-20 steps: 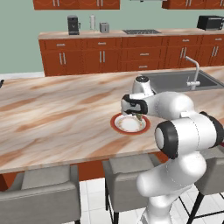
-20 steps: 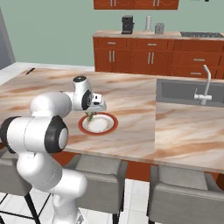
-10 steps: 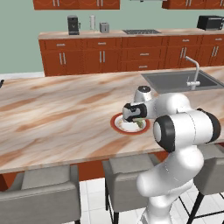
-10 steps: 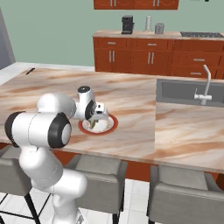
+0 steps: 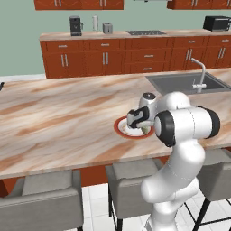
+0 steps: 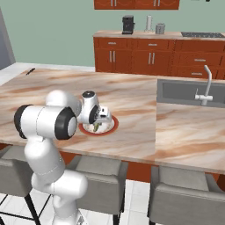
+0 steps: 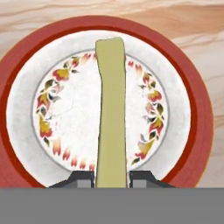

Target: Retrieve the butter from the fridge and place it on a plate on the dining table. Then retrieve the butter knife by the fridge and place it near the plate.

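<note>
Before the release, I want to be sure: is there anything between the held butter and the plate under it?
Nothing visible is in the way. The gripper holds the butter directly over the plate on the dining table, and the plate's centre under the stick carries nothing but its painted pattern.

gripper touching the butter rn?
Touching. In the hand view both fingertips press flush against the sides of the butter, with no gap, so the gripper is shut on it over the plate.

The arm (image 5: 180, 131) folds low, its wrist bent down over the plate (image 7: 26, 65). The gripper (image 7: 111, 177) hangs just above the plate's centre, fingers (image 7: 81, 177) clamped on the butter (image 7: 110, 113).
</note>
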### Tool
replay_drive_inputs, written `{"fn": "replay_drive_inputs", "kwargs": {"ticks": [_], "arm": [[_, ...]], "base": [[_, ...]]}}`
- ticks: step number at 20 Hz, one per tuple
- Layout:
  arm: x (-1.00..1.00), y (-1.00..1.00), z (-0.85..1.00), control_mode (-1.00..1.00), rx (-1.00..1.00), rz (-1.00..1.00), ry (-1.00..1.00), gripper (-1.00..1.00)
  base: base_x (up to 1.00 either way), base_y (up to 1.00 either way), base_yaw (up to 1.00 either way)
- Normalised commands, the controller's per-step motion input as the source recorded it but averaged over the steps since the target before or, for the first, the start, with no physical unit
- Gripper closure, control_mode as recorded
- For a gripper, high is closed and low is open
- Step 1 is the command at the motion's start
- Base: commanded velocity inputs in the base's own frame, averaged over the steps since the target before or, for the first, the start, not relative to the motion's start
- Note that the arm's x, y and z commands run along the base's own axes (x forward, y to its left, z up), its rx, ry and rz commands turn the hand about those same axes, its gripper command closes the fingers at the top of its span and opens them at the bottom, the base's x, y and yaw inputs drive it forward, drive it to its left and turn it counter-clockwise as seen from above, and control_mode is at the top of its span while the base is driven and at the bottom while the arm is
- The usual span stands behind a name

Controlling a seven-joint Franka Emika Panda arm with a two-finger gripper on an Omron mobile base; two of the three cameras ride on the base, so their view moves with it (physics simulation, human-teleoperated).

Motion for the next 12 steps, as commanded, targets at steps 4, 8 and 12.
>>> {"fn": "replay_drive_inputs", "kwargs": {"ticks": [4, 8, 12], "arm": [[0.19, 0.0, -0.03, -1.0, 0.0, 0.0, 0.0, 1.0], [0.24, 0.0, -0.03, -1.0, 0.0, 0.0, 0.0, 1.0], [0.28, 0.0, -0.09, -1.0, 0.0, 0.0, 0.0, 1.0]], "base": [[0.0, 0.0, 0.0], [0.0, 0.0, 0.0], [0.0, 0.0, 0.0]]}}
